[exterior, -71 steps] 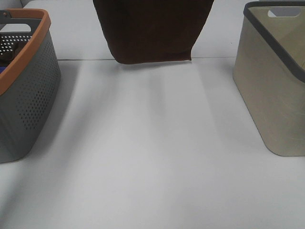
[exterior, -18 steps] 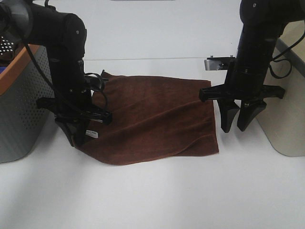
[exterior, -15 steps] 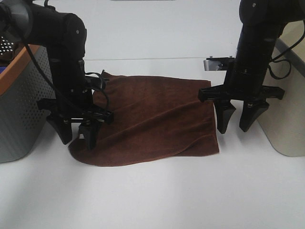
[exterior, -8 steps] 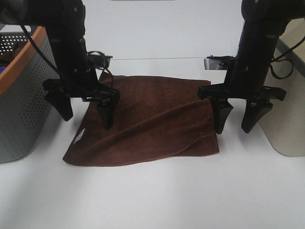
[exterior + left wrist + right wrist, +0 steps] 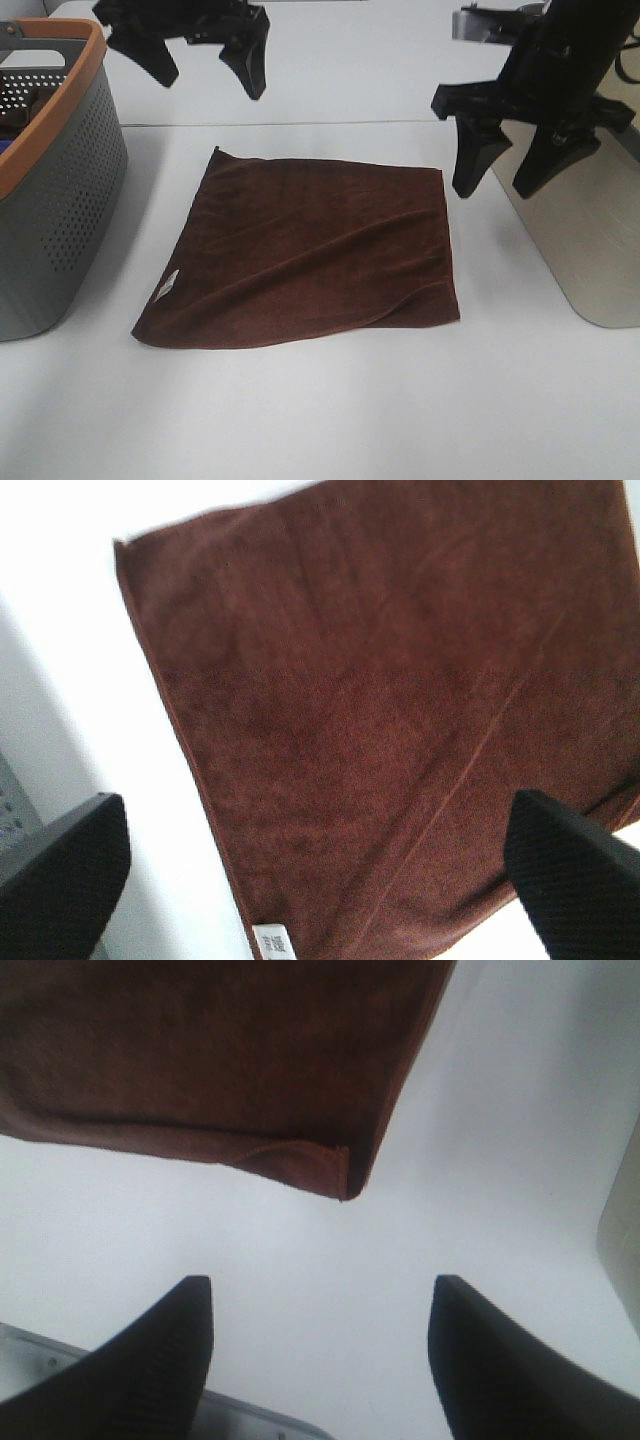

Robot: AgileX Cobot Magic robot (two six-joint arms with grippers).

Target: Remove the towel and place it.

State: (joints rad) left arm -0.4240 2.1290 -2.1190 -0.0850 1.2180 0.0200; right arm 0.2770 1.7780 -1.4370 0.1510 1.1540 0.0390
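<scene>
The dark brown towel [image 5: 310,250] lies spread flat on the white table, its small white tag [image 5: 167,285] near the front left corner. It fills the left wrist view [image 5: 390,710] and its corner shows in the right wrist view [image 5: 220,1060]. My left gripper [image 5: 205,70] hangs open and empty high above the towel's far left corner. My right gripper [image 5: 505,175] hangs open and empty above the towel's right edge. Neither touches the towel.
A grey perforated basket with an orange rim [image 5: 60,180] stands at the left edge with some items inside. A beige bin with a dark grey rim [image 5: 590,240] stands at the right, close behind the right gripper. White tabletop [image 5: 320,410] in front.
The towel came down from hanging and was laid flat. Both grippers opened, let go and rose; the left one lifted far up and back, the right one somewhat higher.
</scene>
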